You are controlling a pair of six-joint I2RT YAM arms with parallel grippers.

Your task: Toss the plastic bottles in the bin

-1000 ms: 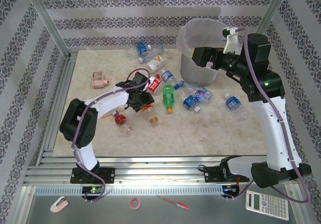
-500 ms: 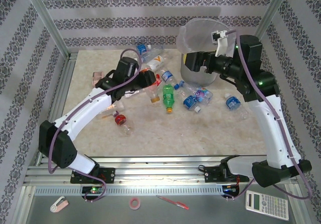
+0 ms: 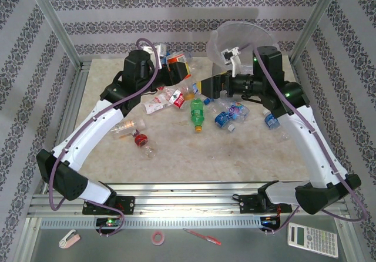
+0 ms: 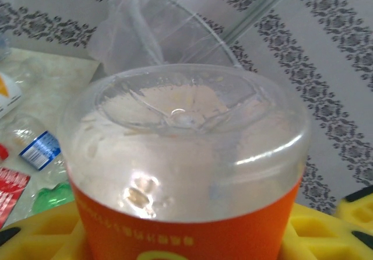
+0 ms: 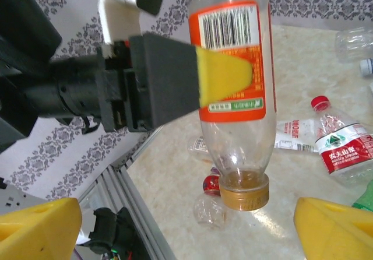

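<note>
The orange-labelled bottle (image 5: 233, 56) hangs cap-down, gripped in the left claw (image 3: 172, 67), raised beside the bin (image 3: 222, 44) but not yet over it; the right claw (image 3: 205, 87) stands wide, empty; many loose bottles (image 3: 197, 112) litter the counter (image 3: 235, 150), so most work remains.

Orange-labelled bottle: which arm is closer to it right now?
Left. The left fingers are clamped on the orange-labelled bottle at its label. The right fingers stand open, facing it from the side, and do not touch it.
</note>
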